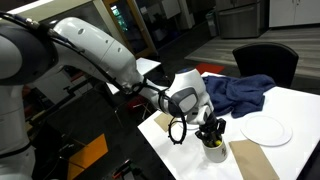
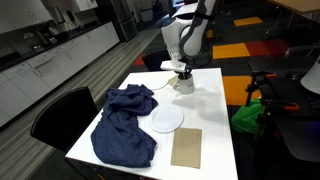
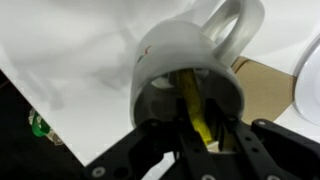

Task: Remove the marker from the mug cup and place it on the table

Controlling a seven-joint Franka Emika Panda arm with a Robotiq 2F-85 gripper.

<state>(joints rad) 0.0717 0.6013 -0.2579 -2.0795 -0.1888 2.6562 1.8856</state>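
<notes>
The pale grey-white mug cup [image 3: 190, 60] stands on the white table [image 1: 292, 105] near a corner. It also shows in both exterior views [image 1: 214, 152] [image 2: 184, 85]. The yellow-green marker [image 3: 191, 98] leans inside the mug, its top end poking out of the rim. My gripper [image 3: 200, 135] is directly over the mug's mouth, with a finger on either side of the marker's upper end, pressed close against it. In the second exterior view the gripper [image 1: 210, 131] [image 2: 181, 70] hides the marker.
A crumpled blue cloth [image 2: 125, 125] [image 1: 240, 92], a round white plate [image 2: 167, 118] [image 1: 266, 129] and a brown flat sheet [image 2: 186, 147] [image 1: 255, 160] lie on the table [image 2: 215, 115]. Dark chairs [image 1: 265, 60] [image 2: 65, 115] stand at its sides.
</notes>
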